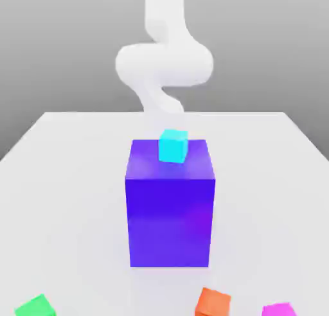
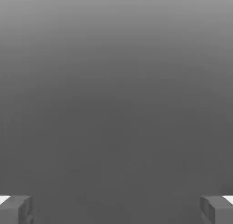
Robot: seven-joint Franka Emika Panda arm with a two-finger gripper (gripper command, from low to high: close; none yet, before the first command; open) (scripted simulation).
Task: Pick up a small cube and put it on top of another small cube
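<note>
In the exterior view, you have a smooth, pale white table (image 1: 64, 199) with a straight far edge toward twelve o'clock; its sides spread outward toward four and eight o'clock. Beyond it you see a plain grey backdrop (image 1: 58, 51), lighter toward twelve o'clock and darker near the table. Your light is soft, leaving the tabletop bright.

My two blocky grey fingertips (image 2: 19, 211) stand wide apart, with nothing between them. Beyond them spreads a smooth, plain grey expanse (image 2: 116, 104).
</note>
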